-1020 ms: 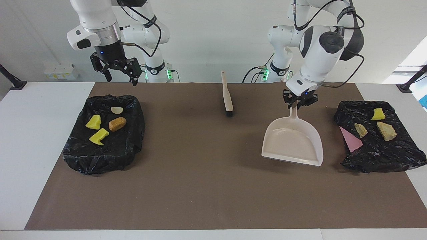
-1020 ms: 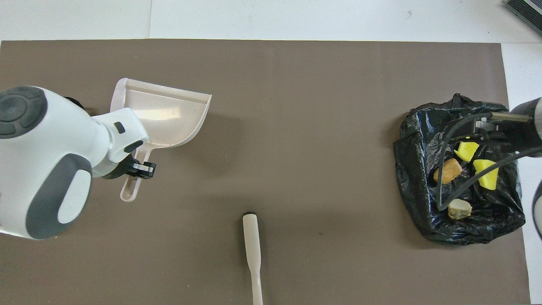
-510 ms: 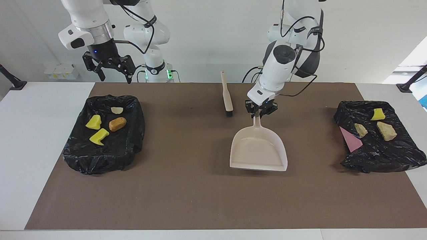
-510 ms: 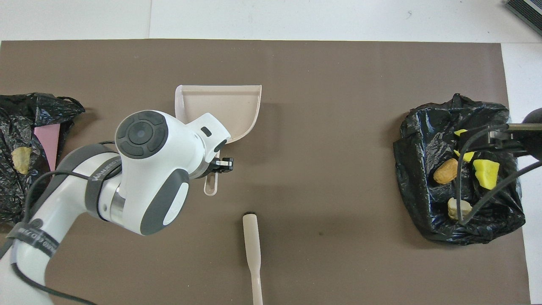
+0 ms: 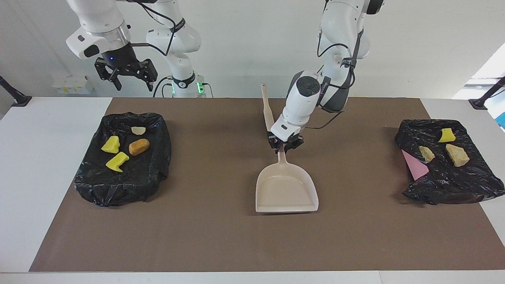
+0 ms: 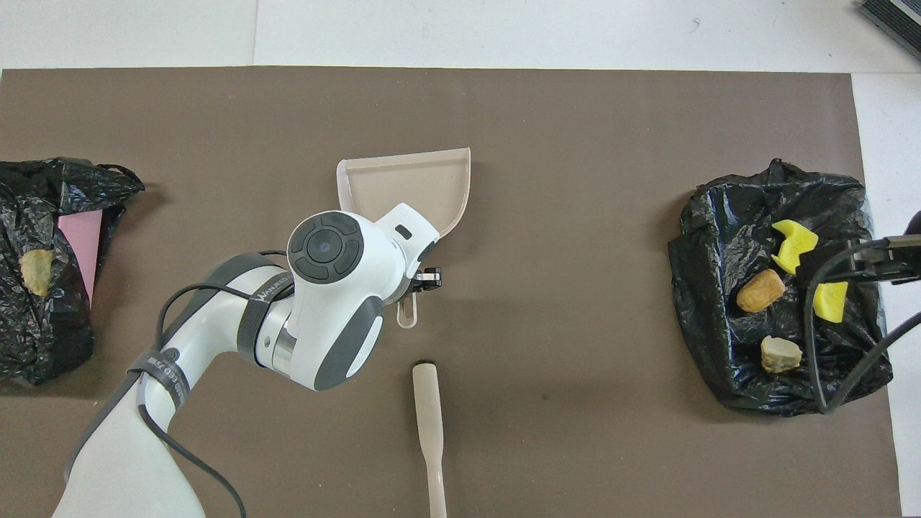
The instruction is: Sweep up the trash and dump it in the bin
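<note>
Dustpan carried to mat centre, left gripper gripping handle

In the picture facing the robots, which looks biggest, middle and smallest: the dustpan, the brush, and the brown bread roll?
1. The dustpan, held by the left gripper, looks biggest.
2. The brush, partly hidden by that arm, looks middle.
3. The brown bread roll looks smallest.

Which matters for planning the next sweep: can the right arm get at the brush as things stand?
Probably yes: the right gripper hangs open and empty, and the brush lies uncovered, though the left gripper holds the dustpan close by.
</note>
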`<state>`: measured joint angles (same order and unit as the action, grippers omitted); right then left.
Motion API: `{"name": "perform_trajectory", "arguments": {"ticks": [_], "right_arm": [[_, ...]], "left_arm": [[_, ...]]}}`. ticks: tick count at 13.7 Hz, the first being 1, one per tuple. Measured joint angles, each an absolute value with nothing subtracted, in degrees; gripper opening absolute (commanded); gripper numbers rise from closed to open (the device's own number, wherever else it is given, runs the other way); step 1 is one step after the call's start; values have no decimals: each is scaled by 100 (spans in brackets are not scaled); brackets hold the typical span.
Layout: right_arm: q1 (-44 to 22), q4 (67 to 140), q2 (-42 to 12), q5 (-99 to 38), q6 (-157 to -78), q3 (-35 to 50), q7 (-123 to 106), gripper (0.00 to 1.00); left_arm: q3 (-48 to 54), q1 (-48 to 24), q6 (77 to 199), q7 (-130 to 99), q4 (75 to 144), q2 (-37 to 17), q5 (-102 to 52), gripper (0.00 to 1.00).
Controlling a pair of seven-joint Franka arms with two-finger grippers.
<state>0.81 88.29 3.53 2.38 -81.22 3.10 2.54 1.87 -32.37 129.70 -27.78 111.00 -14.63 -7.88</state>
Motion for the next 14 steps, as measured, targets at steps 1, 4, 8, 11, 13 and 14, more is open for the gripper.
{"name": "perform_trajectory", "arguments": {"ticks": [1,4,8,11,13,14], "right_arm": [[74,8829,353,237,-8123,310,254,100],[53,8829,353,232,-8123,310,254,100],[47,8829,353,131,-8124,296,254,100],[47,8828,353,127,-8138,271,254,100],[47,8829,353,126,-8167,257,254,100],[49,8829,353,126,-8169,253,255,100]], "left_arm": [[186,-3248,13004,-2778,11098,-1490,-788,100],[124,-3211,13050,-2778,10995,-1492,-788,100],[-10,-2834,13026,-2766,10747,-1430,-786,100],[-37,-2293,12613,-2359,10564,-1353,-784,100],[-54,-1935,12249,-1850,10405,-1285,-783,100],[-60,-1754,12067,-1506,10366,-1208,-781,100]]}}
